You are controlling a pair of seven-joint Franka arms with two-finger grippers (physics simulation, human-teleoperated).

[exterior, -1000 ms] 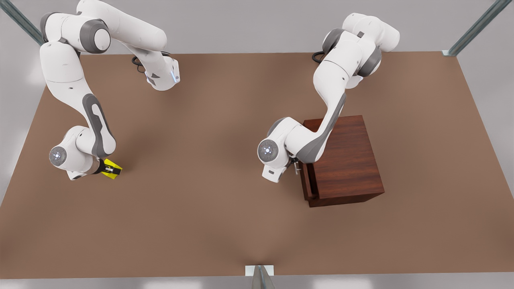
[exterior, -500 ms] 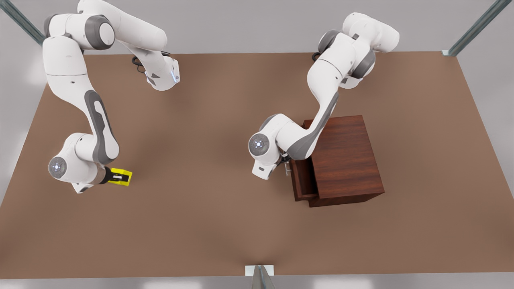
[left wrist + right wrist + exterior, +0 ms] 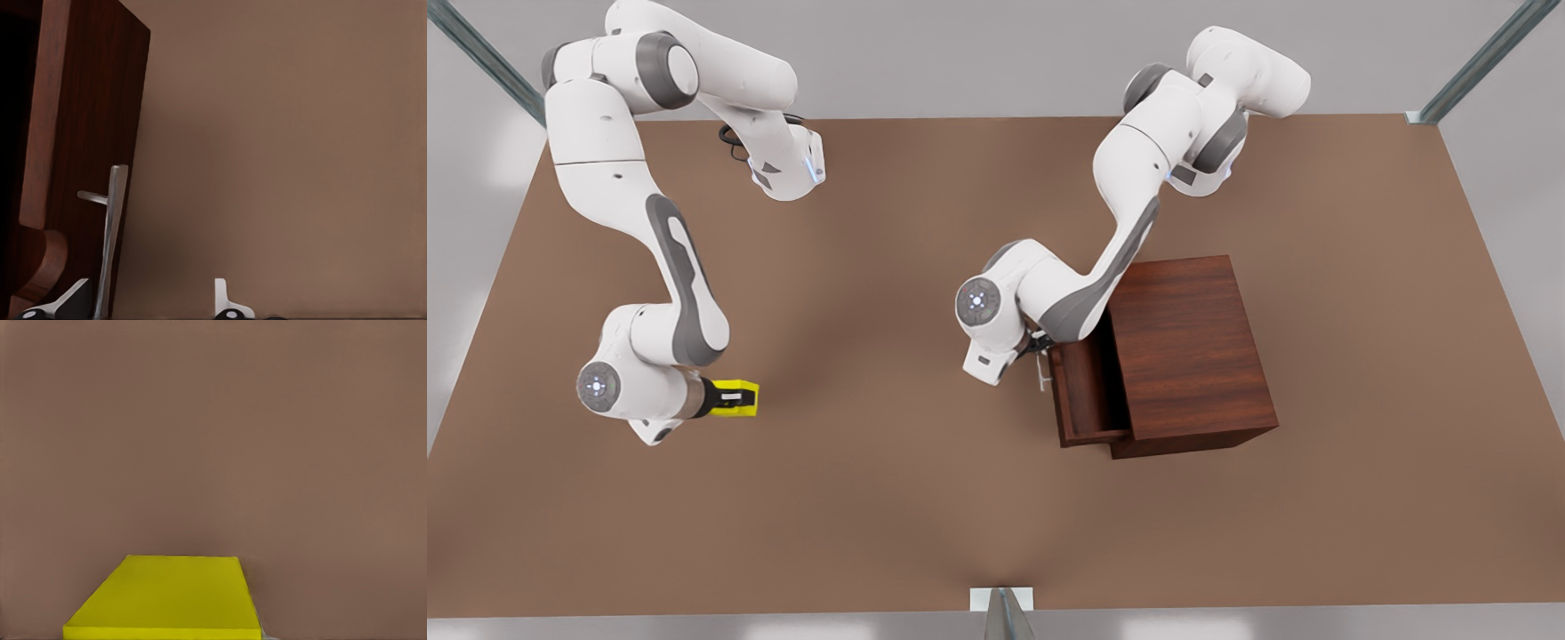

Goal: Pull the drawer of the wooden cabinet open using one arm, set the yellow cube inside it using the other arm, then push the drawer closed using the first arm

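On the desk (image 3: 889, 498), toward the front view's left, the right gripper (image 3: 725, 397) has its jaws clamped on the yellow cube (image 3: 738, 398) — carried low, ready for delivery; farther off, the left gripper (image 3: 1039, 348) hooks the handle (image 3: 1042, 375), jaws fairly wide around it — the drawer (image 3: 1080, 391) stands partly out of the wooden cabinet (image 3: 1192, 351).

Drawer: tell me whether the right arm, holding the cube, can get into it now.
Probably yes. The drawer stands well out of the wooden cabinet, top open; the left gripper sits at its handle, off to one side.
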